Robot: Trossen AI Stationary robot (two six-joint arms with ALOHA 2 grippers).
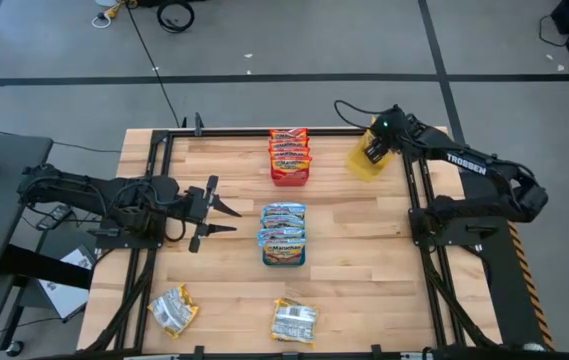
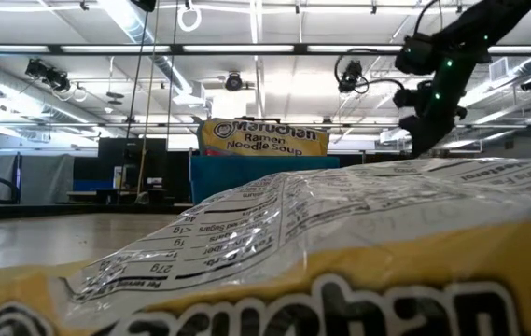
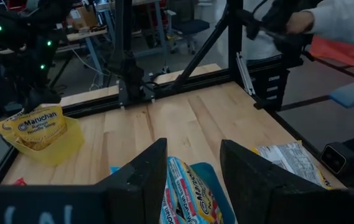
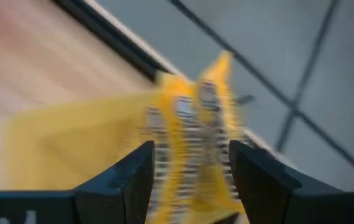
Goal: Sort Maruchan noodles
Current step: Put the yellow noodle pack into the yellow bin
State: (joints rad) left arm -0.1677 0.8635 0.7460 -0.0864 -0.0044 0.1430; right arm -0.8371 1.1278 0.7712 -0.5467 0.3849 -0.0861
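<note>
The right hand (image 1: pixel 373 150) hangs over the yellow tray (image 1: pixel 365 165) at the table's (image 1: pixel 364 260) far right, its fingers spread around a yellow packet (image 4: pixel 192 134) that is smeared by blur, so contact cannot be told. The left hand (image 1: pixel 226 217) waits released at mid-left. In the low view a near yellow packet (image 2: pixel 340 261) hides most of the table; in the high view red (image 1: pixel 289 155) and blue packets (image 1: pixel 283 233) fill the middle trays, and two lie loose near (image 1: pixel 174 310).

Noodle packets (image 1: pixel 284 236) glossy crinkly plastic; table (image 1: pixel 354 240) smooth pale wood planks; frame (image 1: pixel 419 215) matt black metal.
</note>
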